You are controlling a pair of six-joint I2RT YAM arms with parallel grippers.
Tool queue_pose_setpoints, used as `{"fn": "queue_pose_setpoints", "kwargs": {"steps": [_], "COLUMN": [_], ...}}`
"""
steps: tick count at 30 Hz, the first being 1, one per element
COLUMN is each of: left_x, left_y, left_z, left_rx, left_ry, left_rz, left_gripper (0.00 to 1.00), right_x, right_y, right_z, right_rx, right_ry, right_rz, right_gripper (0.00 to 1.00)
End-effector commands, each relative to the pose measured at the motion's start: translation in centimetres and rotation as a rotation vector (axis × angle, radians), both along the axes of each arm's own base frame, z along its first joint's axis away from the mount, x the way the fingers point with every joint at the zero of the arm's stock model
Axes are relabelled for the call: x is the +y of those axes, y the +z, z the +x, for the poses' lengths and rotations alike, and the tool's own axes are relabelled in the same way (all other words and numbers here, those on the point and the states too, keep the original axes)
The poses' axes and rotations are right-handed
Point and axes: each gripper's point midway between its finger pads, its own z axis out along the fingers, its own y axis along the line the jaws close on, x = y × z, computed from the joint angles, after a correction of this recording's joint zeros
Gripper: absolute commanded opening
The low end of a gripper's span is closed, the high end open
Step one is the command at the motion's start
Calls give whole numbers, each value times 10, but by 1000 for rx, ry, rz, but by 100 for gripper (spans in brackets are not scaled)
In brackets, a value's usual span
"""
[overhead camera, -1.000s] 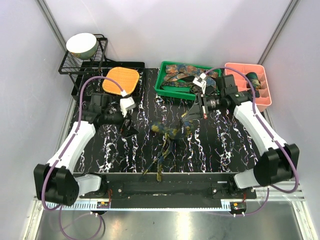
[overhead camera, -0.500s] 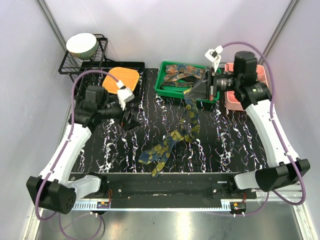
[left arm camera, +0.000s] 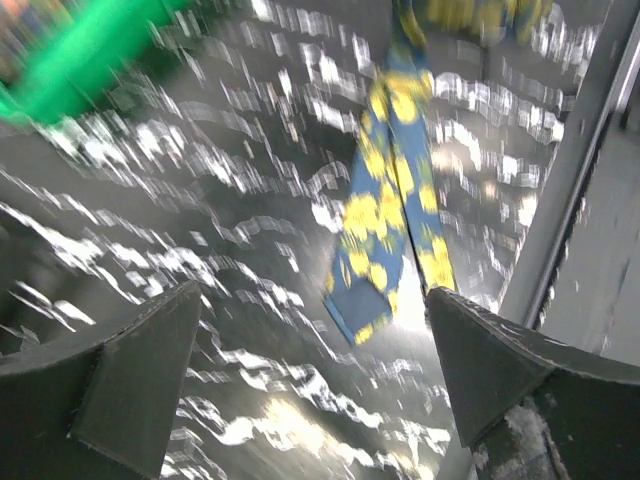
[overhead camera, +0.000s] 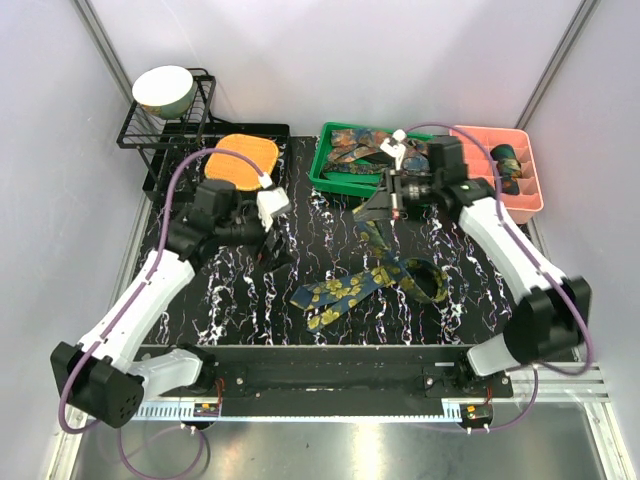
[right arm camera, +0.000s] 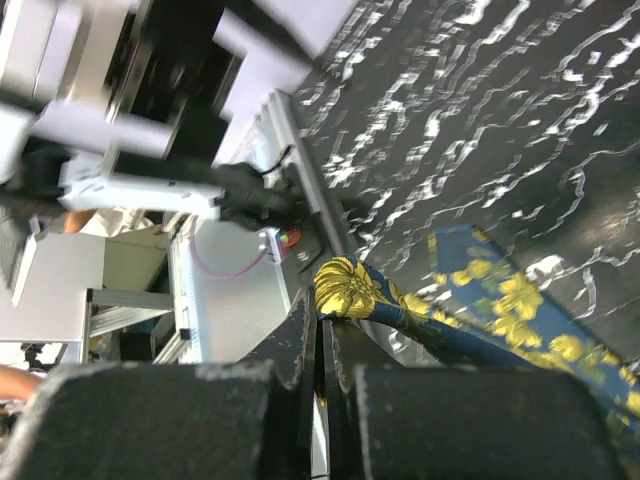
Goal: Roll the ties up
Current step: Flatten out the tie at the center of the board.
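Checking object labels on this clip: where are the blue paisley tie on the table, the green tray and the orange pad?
blue paisley tie (overhead camera: 345, 288): top view, wide part lying on the table.
green tray (overhead camera: 335, 189): top view, front rim.
orange pad (overhead camera: 241, 161): top view, centre.

Top camera sits high, above and behind the arm bases, looking down and forward. The whole table (overhead camera: 230, 300) fits in, near edge at the bottom, far edge up top. Left wrist camera rides low and close over the table, peering out between the spread jaws of the left gripper (left arm camera: 312, 292), an edge rail running down its right side; this one is smeared. Right wrist camera is closer yet, staring along the pressed-together jaws of the right gripper (right arm camera: 322, 325), across the marbled top to the near edge and past it. All three share the navy tie (overhead camera: 345, 290) and the table around it.
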Motion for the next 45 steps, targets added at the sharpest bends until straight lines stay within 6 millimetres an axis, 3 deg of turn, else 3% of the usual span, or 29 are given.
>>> {"fn": "queue_pose_setpoints", "kwargs": {"steps": [1, 3, 6, 7, 12, 13, 15, 16, 18, 19, 21, 23, 24, 25, 27, 28, 29, 30, 31, 32, 34, 35, 36, 37, 39, 40, 42, 43, 45], "left_x": [9, 16, 20, 15, -11, -22, -36, -45, -60, -63, -67, -56, -62, -53, -48, -52, -50, -49, -52, -57, -60, -60, -57, -56, -51, -46, -36, -33, -24], "left_y": [-26, -43, -80, -97, -142, -147, -153, -170, -171, -188, -193, -212, -206, -209, -226, -213, -227, -225, -206, -199, -159, -151, -120, -105, -102, -81, -86, -71, -78], "left_z": [-8, -11, -24, -36, -43, -50, -44, -49, -36, -34, -18, -7, 10, 19, 43, 72, 84, 98, 124, 128, 144, 133, 131, 129, 104, 93, 71, 62, 42], "left_rx": [-1, 12, 59, 75, 83, 88, 95, 144, 142, 207, 236, 328, 317, 343, 369, 354, 390, 398, 372, 374, 274, 277, 220, 177, 181, 124, 137, 99, 133], "left_ry": [1, 1, -54, -103, -213, -254, -258, -266, -237, -208, -166, -122, -107, -87, -48, 0, 23, 53, 106, 96, 98, 62, 59, 43, -4, -27, -41, -44, -29], "left_rz": [58, 110, 212, 249, 393, 416, 454, 487, 481, 511, 527, 564, 552, 574, 622, 603, 624, 611, 549, 494, 379, 333, 279, 245, 225, 207, 204, 178, 155], "left_gripper": [99, 99, 97, 97, 86, 83, 75, 73, 69, 66, 57, 53, 52, 52, 50, 49, 47, 45, 45, 47, 54, 59, 62, 65, 72, 73, 77, 78, 79], "right_x": [26, 36, 31, 19, -34, -46, -71, -83, -101, -108, -115, -115, -116, -113, -108, -105, -99, -93, -83, -76, -76, -89, -98, -106, -125, -126, -124, -120, -102], "right_y": [-12, -24, -44, -53, -95, -110, -123, -135, -144, -153, -157, -159, -159, -156, -156, -155, -155, -153, -147, -142, -136, -144, -145, -138, -138, -129, -129, -126, -135], "right_z": [35, 45, 54, 53, 38, 24, 16, 1, -9, -21, -33, -42, -40, -42, -40, -43, -46, -50, -60, -66, -69, -60, -53, -38, -14, -1, 26, 39, 67], "right_rx": [-65, -45, 1, 21, 44, 86, 134, 181, 209, 245, 265, 271, 268, 274, 300, 313, 333, 336, 317, 300, 246, 215, 157, 80, -2, -62, -128, -170, -250], "right_ry": [-23, -4, 0, -4, -41, -21, -53, -40, -62, -53, -61, -55, -66, -59, -54, -32, 7, 38, 108, 142, 174, 149, 159, 142, 111, 102, 70, 61, 54], "right_rz": [-15, -25, -54, -83, -275, -326, -372, -404, -451, -476, -497, -502, -504, -481, -455, -437, -414, -404, -400, -403, -468, -569, -623, -657, -721, -733, -750, -751, -809], "right_gripper": [0, 0, 0, 0, 1, 1, 1, 1, 1, 1, 2, 3, 3, 3, 7, 10, 13, 21, 28, 39, 62, 64, 66, 73, 85, 89, 100, 100, 100]}}
